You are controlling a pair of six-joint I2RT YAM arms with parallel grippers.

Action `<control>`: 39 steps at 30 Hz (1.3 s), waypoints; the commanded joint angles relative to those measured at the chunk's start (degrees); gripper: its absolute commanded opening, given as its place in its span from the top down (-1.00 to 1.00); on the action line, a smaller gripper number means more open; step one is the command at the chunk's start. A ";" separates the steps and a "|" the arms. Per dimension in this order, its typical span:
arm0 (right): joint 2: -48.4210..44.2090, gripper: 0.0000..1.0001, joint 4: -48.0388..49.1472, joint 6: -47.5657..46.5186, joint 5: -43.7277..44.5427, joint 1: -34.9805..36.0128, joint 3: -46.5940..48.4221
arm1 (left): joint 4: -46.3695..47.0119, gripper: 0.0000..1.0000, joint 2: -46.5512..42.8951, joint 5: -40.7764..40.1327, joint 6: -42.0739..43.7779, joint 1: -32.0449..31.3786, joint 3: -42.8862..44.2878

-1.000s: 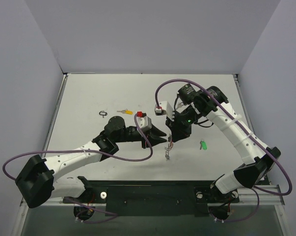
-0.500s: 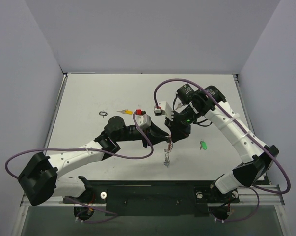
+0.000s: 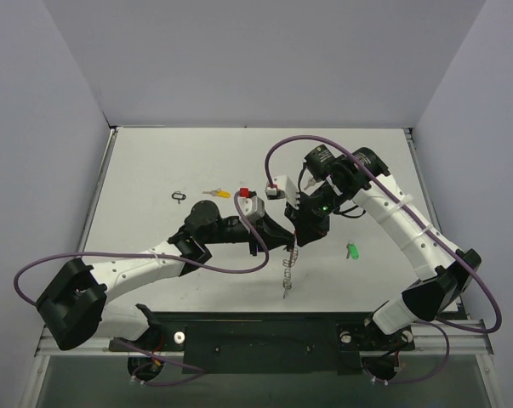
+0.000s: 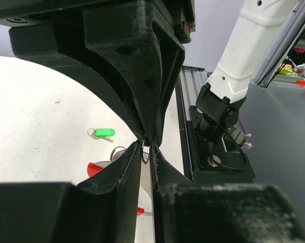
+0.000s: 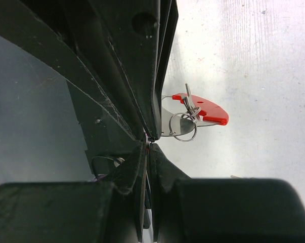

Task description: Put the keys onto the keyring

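Top external view: the keyring (image 3: pixel 287 270) hangs in the air above the middle of the worktop (image 3: pixel 154 161), a thin silver chain trailing toward the near edge from the point where both arms meet. The right gripper (image 3: pixel 297 243) comes down on its upper end from the far right. Its own wrist camera shows the jaws clenched tight on a thin bit of metal, with the keyring's red plastic piece (image 5: pixel 207 110) and a wire ring (image 5: pixel 183 126) just beside the fingertips. The left gripper (image 3: pixel 287 241) reaches in from the left to the same spot. In its wrist camera the fingers (image 4: pixel 123 167) stand almost together with a thin ring (image 4: pixel 144 151) in the narrow gap. I cannot tell whether they actually pinch it.

A green key (image 3: pixel 352 251) lies on the worktop just right of the two grippers, apart from the chain. A yellow key (image 3: pixel 213 193) lies farther back on the left, and a small black loop (image 3: pixel 179 197) lies near it, further left again.
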 commanded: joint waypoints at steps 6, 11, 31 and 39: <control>-0.10 1.00 -2.12 0.08 -1.38 0.40 2.23 | 0.84 1.00 0.72 2.40 -0.04 -0.25 3.22; -0.45 1.00 -0.90 1.22 -2.69 -1.26 2.40 | 3.81 1.00 -0.77 -2.25 -2.40 -0.69 0.60; -6.61 0.14 9.13 -11.61 -26.25 -11.90 -5.94 | 53.75 1.00 -0.78 -32.85 -15.33 -4.38 -16.12; -3.71 0.22 10.71 -8.62 -26.52 -11.82 -4.37 | 53.75 1.00 -1.31 -32.94 -16.47 -4.38 -14.89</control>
